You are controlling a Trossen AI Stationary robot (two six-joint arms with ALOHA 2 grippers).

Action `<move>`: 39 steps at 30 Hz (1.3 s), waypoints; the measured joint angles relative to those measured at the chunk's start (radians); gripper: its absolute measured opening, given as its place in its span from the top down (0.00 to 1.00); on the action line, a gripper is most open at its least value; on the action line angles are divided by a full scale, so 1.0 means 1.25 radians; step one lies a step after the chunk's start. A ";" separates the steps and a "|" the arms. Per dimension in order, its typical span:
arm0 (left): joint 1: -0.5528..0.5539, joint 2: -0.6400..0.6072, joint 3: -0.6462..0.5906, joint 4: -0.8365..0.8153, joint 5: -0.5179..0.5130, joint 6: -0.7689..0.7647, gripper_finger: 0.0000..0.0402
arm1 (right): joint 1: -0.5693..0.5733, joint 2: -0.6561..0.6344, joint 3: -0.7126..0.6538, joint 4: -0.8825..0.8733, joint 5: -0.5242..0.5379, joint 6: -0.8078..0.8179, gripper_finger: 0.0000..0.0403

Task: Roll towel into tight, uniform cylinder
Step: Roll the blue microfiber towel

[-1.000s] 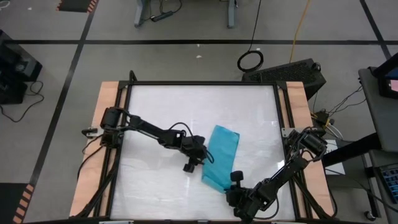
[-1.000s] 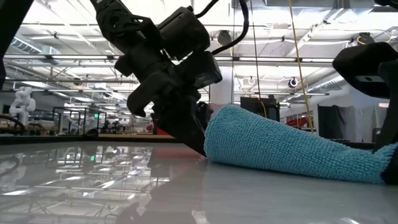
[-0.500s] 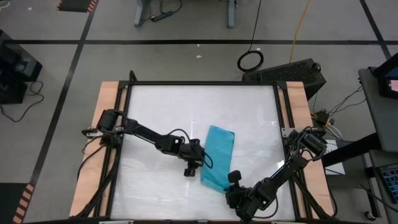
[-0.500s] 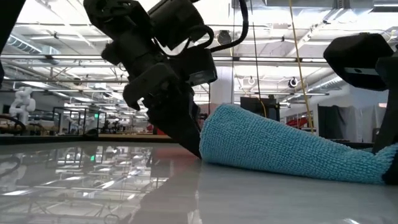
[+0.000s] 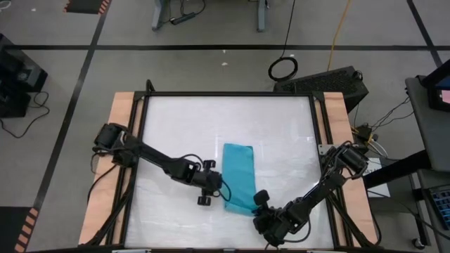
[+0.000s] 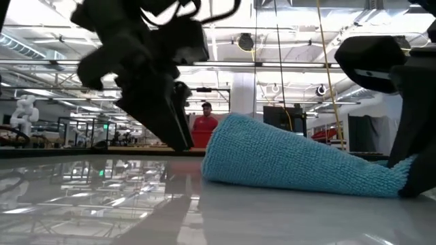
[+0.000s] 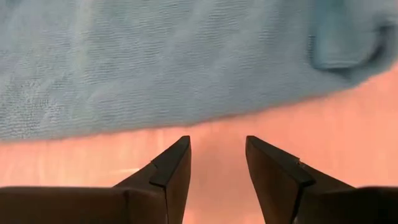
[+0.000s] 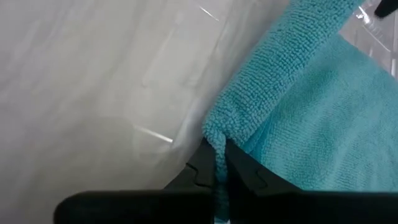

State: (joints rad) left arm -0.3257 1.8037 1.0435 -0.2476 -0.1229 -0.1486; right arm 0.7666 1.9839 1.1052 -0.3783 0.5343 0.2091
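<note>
The turquoise towel lies on the white tabletop, folded or rolled over into a long bundle running near to far. In the low view the towel is thick at one end and tapers toward my right gripper. My left gripper is open, just left of the towel's long side, its fingertips a little short of the cloth. My right gripper is shut on the towel's near right corner. My right gripper pinches the towel's corner between its two fingers; a narrow tuft of folded cloth runs into the shut jaws. The fingers come low from the table's near right. The corner is lifted slightly, and the rest of the towel lies on the table.
Wooden side rails and a black frame border the tabletop. Bare table surface lies left of, beyond and right of the towel. A person in red stands far off in the room behind.
My left gripper has drawn back toward the table's near left, off the towel's long side. The towel has slid left and turned: its far end has swung left, so it now lies nearly straight near to far. My right gripper has shifted slightly left, still holding the corner.
</note>
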 joint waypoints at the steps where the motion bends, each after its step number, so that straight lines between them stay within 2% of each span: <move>1: -0.007 -0.005 0.000 -0.002 -0.003 0.000 0.60 | -0.002 0.000 0.000 0.001 0.000 -0.005 0.99; 6: -0.065 -0.028 0.002 0.061 -0.018 0.053 0.60 | -0.009 0.000 -0.001 0.008 -0.009 -0.010 0.99; 13: -0.174 -0.021 0.003 0.248 -0.109 0.259 0.60 | -0.014 -0.002 -0.002 0.022 -0.028 -0.013 0.99; 18: -0.188 0.002 0.004 0.289 -0.113 0.321 0.60 | -0.016 -0.007 -0.002 0.030 -0.039 -0.010 0.99; 23: -0.185 0.057 0.003 0.323 -0.095 0.373 0.51 | -0.023 -0.020 -0.002 0.041 -0.052 -0.008 0.99; 27: -0.185 0.079 0.004 0.368 -0.120 0.431 0.43 | -0.029 -0.031 -0.002 0.041 -0.062 -0.007 0.99; 33: -0.162 0.106 0.036 0.339 -0.101 0.461 0.39 | -0.032 -0.033 -0.002 0.042 -0.063 0.003 0.99; 39: -0.132 0.168 0.095 0.220 -0.006 0.444 0.39 | -0.034 -0.033 -0.002 0.044 -0.061 0.016 0.99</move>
State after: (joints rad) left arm -0.4907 2.0139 1.1623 0.0279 -0.1305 0.4059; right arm 0.7246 1.9423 1.1030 -0.3237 0.4574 0.2293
